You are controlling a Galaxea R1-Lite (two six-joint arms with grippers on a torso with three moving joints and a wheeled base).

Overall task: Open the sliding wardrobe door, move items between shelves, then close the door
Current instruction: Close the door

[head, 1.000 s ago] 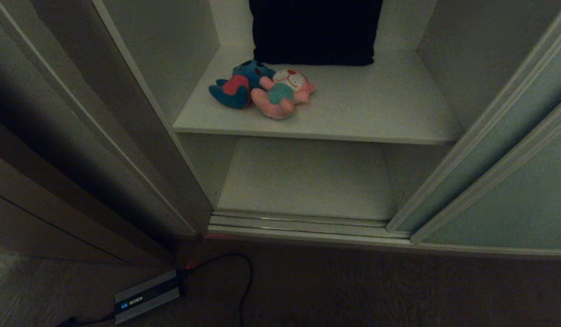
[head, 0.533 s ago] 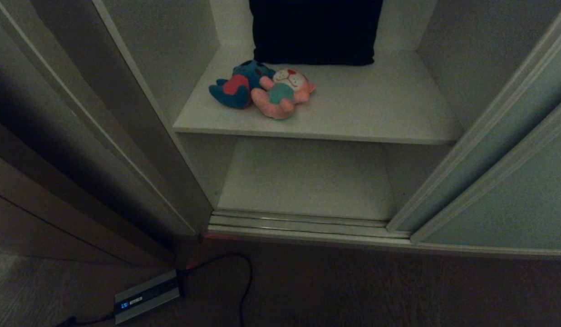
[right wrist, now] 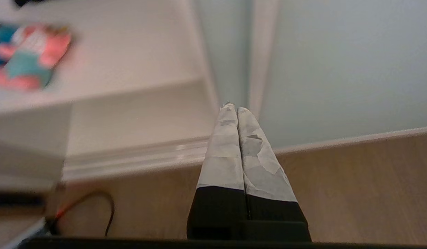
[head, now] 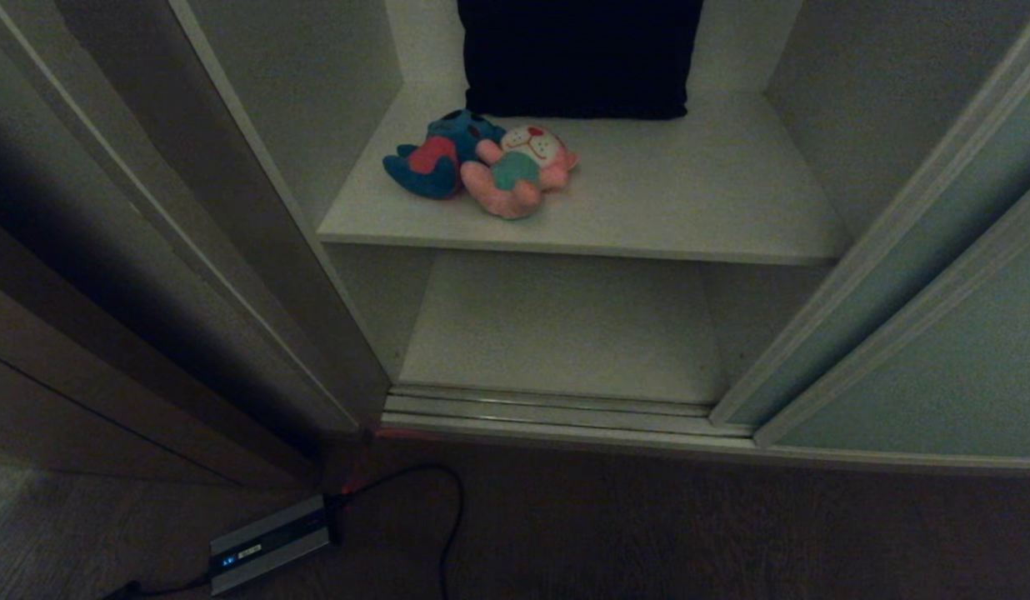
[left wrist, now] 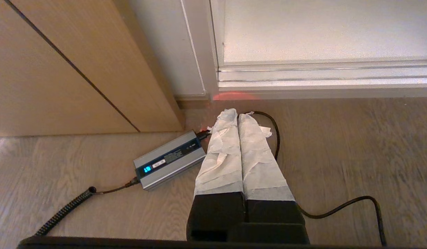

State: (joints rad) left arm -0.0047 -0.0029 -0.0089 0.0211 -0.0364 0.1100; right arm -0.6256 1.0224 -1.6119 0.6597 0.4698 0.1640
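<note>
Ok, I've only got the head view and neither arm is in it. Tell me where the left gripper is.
Observer: The left gripper is shut and empty, low over the floor, its tips beside the charger box.
Operator: Now the right one.
Observer: The right gripper is shut too, pointing at the cream edge strip of the sliding door.
Operator: Check it against the toys.
Observer: It holds nothing. The toys lie on the upper shelf, well apart from its tips.

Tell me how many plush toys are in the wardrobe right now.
2, both on the upper shelf, left of its middle and touching: the blue toy to the left, the pink toy beside it. The dark cushion behind could hide others.
</note>
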